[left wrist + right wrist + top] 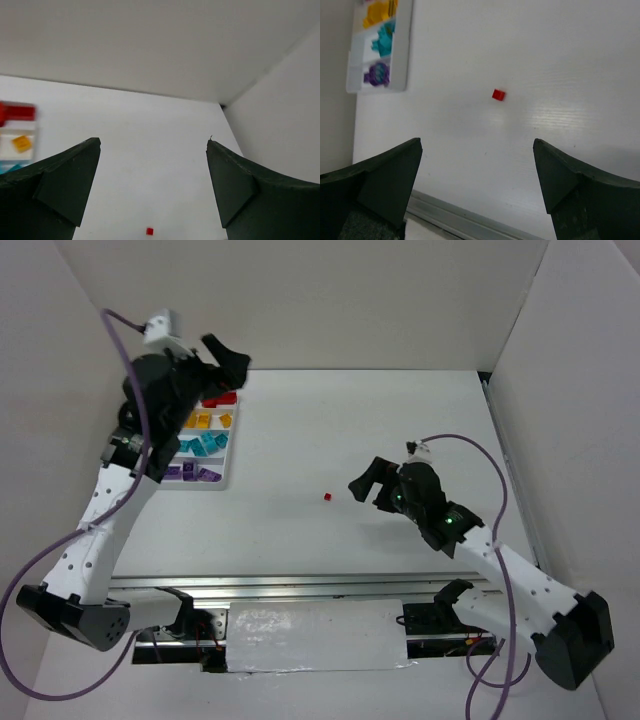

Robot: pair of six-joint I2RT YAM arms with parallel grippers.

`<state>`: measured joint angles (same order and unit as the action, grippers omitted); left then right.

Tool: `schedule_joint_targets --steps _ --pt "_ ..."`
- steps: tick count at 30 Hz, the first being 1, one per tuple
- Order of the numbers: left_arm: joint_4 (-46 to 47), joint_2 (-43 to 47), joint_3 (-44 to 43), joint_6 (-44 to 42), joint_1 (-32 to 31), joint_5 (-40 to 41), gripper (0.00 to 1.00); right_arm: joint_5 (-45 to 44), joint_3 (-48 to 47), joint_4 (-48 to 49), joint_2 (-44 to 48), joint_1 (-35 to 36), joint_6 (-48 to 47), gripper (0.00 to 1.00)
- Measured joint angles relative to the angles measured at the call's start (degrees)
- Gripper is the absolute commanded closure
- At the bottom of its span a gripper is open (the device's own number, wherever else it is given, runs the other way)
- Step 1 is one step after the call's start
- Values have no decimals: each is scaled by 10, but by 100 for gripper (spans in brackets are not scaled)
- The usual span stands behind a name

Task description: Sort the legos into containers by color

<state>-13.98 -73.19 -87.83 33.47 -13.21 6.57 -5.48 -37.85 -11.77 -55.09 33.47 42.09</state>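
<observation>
One small red lego (327,497) lies alone on the white table, also seen in the left wrist view (149,231) and the right wrist view (498,94). The white tray (229,476) at the far left holds red legos (218,400), yellow ones (205,421), teal ones (203,446) and purple ones (190,473), each colour in its own compartment. My left gripper (222,370) is open and empty above the tray's far end (152,141). My right gripper (368,486) is open and empty just right of the lone red lego (476,141).
White walls enclose the table at the back, left and right. A metal rail (300,585) and a white taped panel (315,635) run along the near edge between the arm bases. Purple cables loop beside both arms.
</observation>
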Motion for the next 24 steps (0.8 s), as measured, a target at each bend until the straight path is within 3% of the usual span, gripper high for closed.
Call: schedule_joint_targets --steps 5,9,13,18,24 --pt "49 -28 110 -63 -165 2 2 -96 10 -40 175 0 43 0" --pt "54 -176 165 -95 -245 24 5 -147 10 -73 303 0 52 2" --pt "42 -296 178 -104 -315 48 9 -168 7 -119 357 0 54 5" --pt "51 -341 169 -104 -334 56 22 -168 7 -162 370 0 47 7" --pt "62 -372 133 -106 -330 84 25 -163 7 -176 371 0 35 8"
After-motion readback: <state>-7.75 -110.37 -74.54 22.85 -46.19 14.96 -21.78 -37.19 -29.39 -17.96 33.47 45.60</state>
